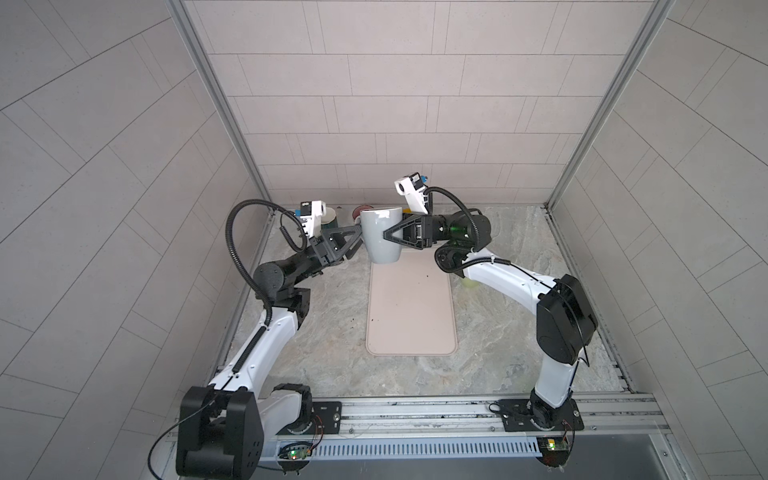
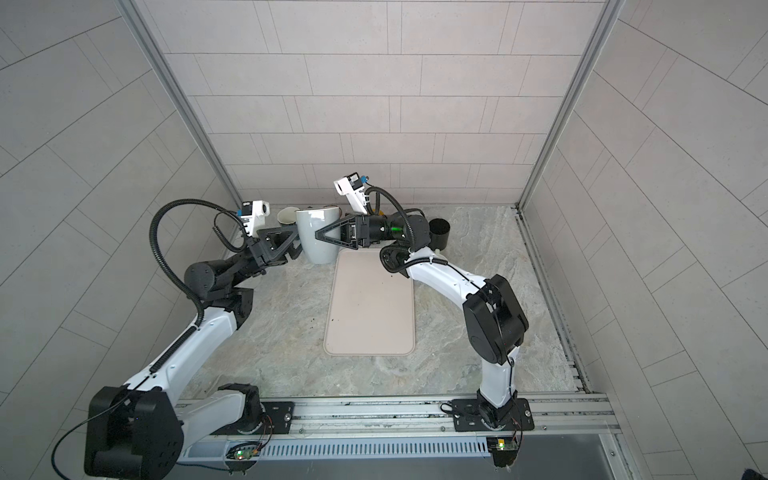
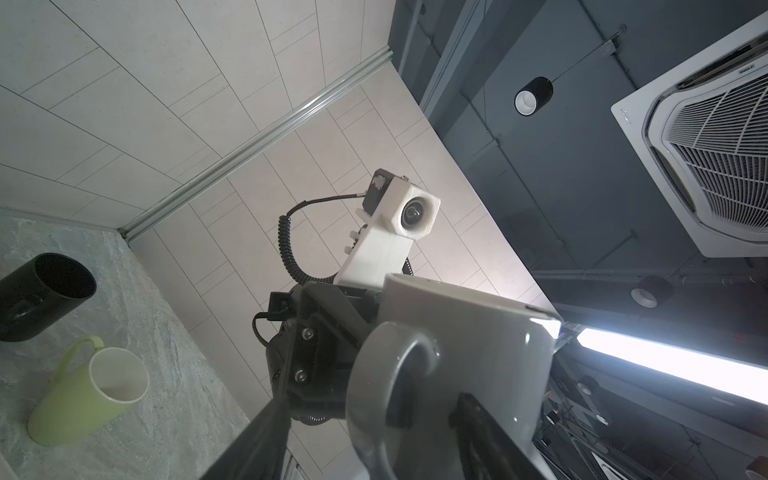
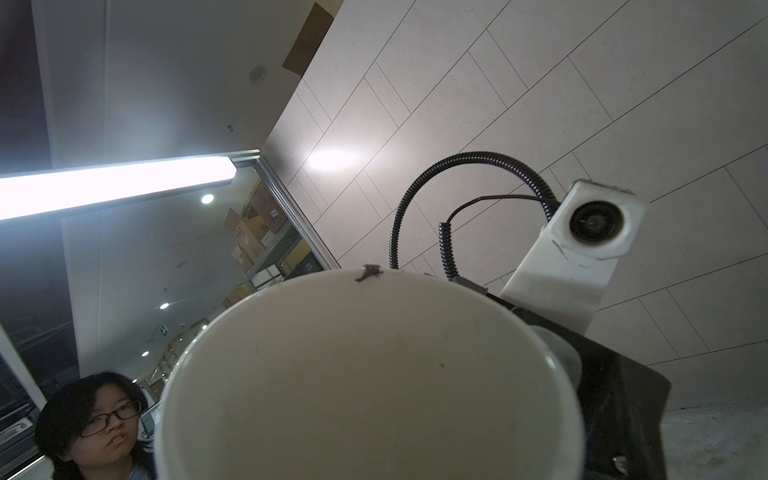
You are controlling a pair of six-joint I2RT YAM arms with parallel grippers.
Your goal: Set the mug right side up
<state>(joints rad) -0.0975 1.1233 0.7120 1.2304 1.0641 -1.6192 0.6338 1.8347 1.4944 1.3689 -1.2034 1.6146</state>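
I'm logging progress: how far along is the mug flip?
Done: the grey mug is lifted, its mouth tilted toward the far wall. In hand: the right hand clamps its body over the mat's far end, with the left hand straddling the handle. Left: turn it fully mouth-up, set it down and release.

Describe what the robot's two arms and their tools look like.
Both the left arm and right arm have white shells with bulky black joints. The left tool and right tool are black, with triangular open-frame fingers. Ribbed black conduit loops alongside, and a white wrist camera housing sits above each tool.
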